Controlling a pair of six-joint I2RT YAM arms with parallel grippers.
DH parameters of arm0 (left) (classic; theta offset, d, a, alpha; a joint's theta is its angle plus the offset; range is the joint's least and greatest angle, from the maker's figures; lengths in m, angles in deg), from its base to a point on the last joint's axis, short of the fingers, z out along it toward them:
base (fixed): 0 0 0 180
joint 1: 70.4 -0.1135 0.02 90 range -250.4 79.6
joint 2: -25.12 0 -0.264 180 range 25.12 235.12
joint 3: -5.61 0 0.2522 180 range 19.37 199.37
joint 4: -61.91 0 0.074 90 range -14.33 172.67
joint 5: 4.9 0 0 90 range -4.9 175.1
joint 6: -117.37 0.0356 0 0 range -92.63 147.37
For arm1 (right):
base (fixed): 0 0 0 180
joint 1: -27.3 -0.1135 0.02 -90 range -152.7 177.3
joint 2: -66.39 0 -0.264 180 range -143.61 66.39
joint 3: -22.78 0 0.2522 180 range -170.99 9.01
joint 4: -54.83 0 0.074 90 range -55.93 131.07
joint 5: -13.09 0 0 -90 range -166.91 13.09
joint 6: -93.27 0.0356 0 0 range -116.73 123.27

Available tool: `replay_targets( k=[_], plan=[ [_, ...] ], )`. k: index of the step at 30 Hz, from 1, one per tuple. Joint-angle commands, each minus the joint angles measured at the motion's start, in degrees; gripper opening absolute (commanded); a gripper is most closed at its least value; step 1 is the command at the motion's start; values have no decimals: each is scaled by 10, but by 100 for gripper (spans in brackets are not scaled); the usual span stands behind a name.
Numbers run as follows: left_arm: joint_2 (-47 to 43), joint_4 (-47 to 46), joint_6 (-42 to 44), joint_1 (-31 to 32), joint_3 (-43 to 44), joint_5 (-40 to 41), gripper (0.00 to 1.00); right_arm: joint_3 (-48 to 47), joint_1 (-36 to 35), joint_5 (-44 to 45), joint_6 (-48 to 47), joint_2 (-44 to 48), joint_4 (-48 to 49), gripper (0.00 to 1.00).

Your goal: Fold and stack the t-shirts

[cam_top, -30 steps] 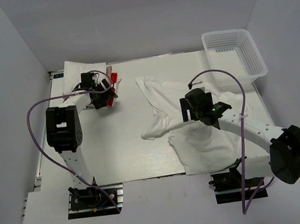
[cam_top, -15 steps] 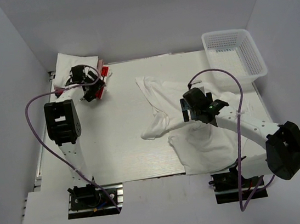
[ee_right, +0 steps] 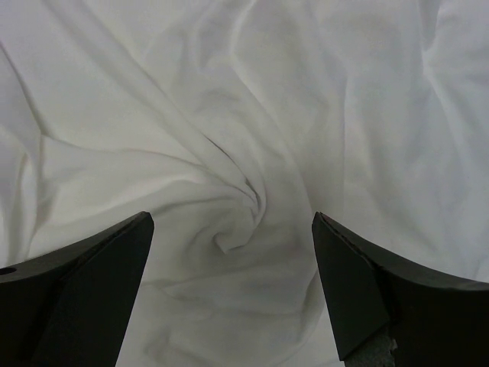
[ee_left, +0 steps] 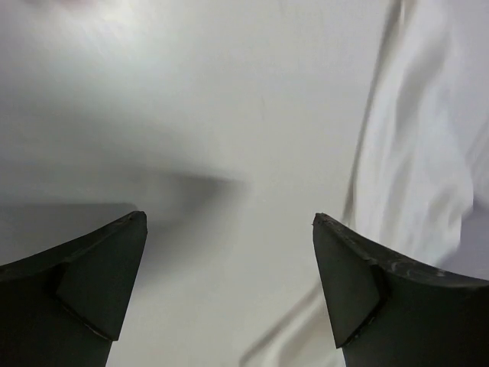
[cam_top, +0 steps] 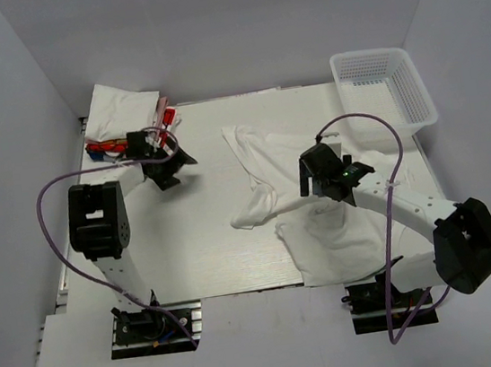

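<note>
A crumpled white t-shirt (cam_top: 291,170) lies spread over the centre-right of the table. My right gripper (cam_top: 311,178) hovers over its middle, open and empty. In the right wrist view the shirt's twisted folds (ee_right: 229,115) fill the frame between the open jaws of my right gripper (ee_right: 233,219). A folded white t-shirt (cam_top: 122,107) and a red patterned one (cam_top: 107,148) lie at the back left. My left gripper (cam_top: 174,163) is open and empty just right of them, over bare table. In the left wrist view, my left gripper (ee_left: 229,220) sees white cloth (ee_left: 416,153) at the right.
A white plastic mesh basket (cam_top: 384,90) stands at the back right corner, beside the crumpled shirt's far edge. A bit of red (cam_top: 167,117) shows beside the folded stack. White walls close in the table at the left, back and right.
My left gripper went back-left to the stack with the red cloth, then drew away to the right, open and empty. The right gripper shifted slightly over the shirt.
</note>
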Motion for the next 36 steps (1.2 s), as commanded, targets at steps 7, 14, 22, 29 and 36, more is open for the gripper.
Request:
replay_targets(
  k=[7,14,22,29,36],
  plan=[
    [-116,78,87,215,-60,-31,99,-25,42,0,82,23,-28,90],
    [-37,132,128,287,13,63,99,33,55,-40,66,96,1,90],
    [-10,173,116,328,58,154,3,39,65,11,55,127,-42,90],
    [-69,430,-50,271,64,488,0,47,63,-23,0,122,-25,90],
    [-142,336,-43,202,-45,403,16,35,60,-46,-28,61,-10,90]
  ],
)
